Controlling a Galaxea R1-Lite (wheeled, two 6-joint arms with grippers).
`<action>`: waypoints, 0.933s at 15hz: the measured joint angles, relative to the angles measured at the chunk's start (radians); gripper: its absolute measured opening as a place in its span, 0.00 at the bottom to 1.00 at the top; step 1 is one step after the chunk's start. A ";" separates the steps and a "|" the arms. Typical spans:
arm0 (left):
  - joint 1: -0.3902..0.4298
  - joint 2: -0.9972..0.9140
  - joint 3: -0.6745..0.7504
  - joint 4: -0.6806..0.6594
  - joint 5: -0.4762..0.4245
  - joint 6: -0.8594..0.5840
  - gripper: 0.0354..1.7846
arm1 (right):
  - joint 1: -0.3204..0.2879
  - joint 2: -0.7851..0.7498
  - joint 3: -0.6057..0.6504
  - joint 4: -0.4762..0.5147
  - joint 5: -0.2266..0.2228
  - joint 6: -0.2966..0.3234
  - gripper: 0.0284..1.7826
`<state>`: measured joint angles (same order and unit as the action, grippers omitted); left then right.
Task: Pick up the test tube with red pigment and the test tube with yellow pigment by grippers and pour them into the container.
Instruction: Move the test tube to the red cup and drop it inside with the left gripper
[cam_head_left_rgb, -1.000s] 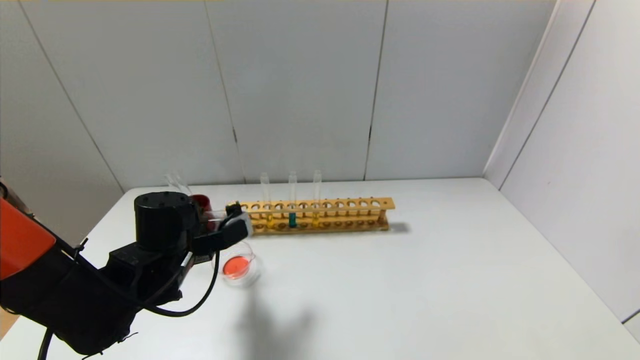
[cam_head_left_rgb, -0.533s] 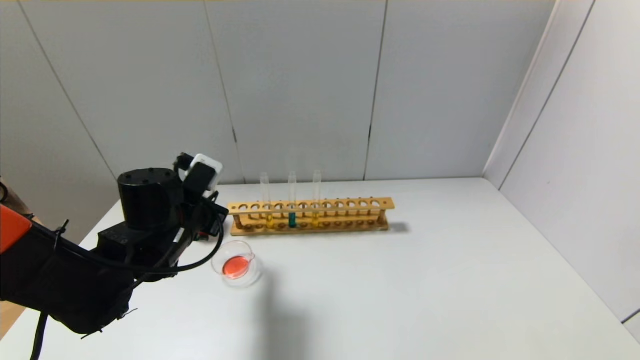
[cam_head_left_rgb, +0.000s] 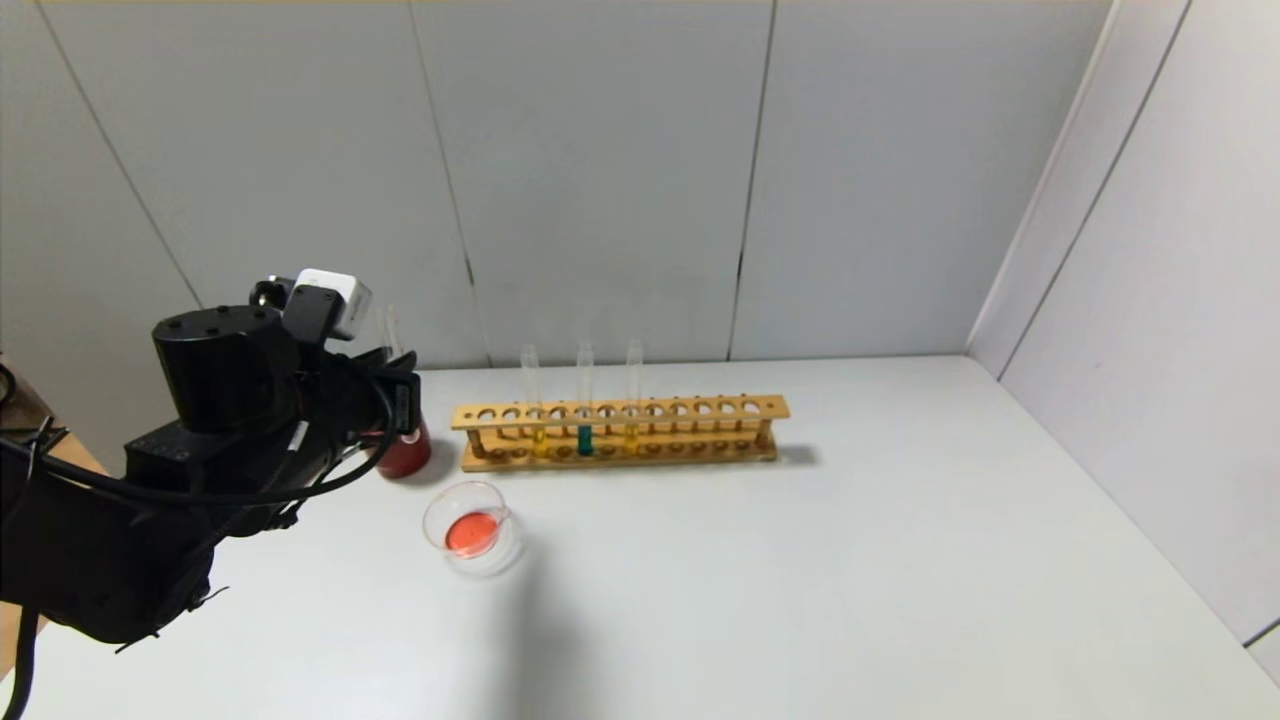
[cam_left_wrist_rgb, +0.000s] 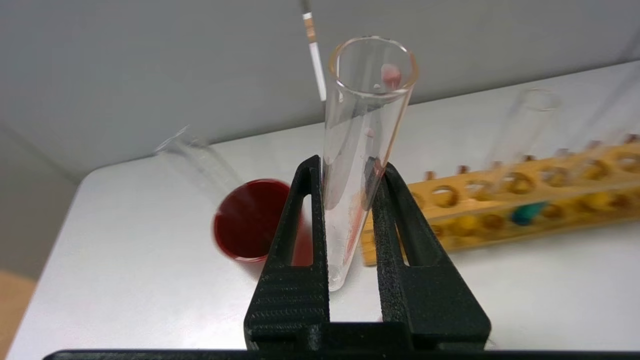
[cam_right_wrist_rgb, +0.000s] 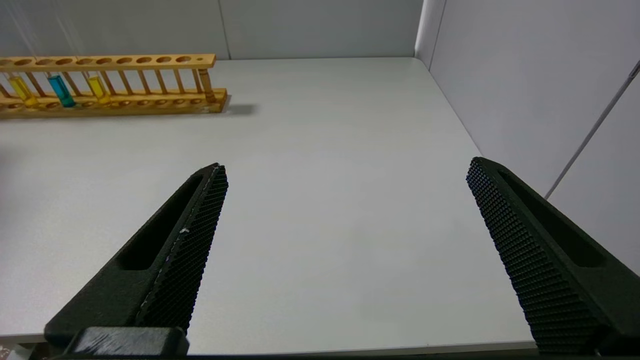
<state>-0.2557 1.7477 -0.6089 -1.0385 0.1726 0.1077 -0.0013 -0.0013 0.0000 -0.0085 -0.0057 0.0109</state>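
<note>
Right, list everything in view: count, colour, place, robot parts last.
Rack: one, wooden, back of table.
Racked tubes: three, yellow, green, yellow, at the rack's left end.
Red cup: one, dark red, left of rack.
Dish: one, clear, red liquid inside, in front of cup.
Held tube: one, clear, nearly empty, red traces.
Table: one, white.
Left gripper: black, shut on held tube, near cup.
Right gripper: black, open, above table's right part.

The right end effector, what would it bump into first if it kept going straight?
Probably nothing soon: the open right end effector points across bare table toward the back wall. The wooden rack sits off to one side.
</note>
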 joint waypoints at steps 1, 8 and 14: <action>0.008 -0.005 -0.006 0.006 -0.018 -0.001 0.16 | 0.000 0.000 0.000 0.000 0.000 0.000 0.98; 0.105 -0.009 -0.124 0.098 -0.036 0.000 0.16 | 0.000 0.000 0.000 0.000 0.000 0.000 0.98; 0.161 0.029 -0.162 0.096 -0.122 -0.001 0.16 | 0.000 0.000 0.000 0.000 0.000 0.000 0.98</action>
<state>-0.0943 1.7762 -0.7706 -0.9423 0.0504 0.1066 -0.0017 -0.0013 0.0000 -0.0089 -0.0062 0.0109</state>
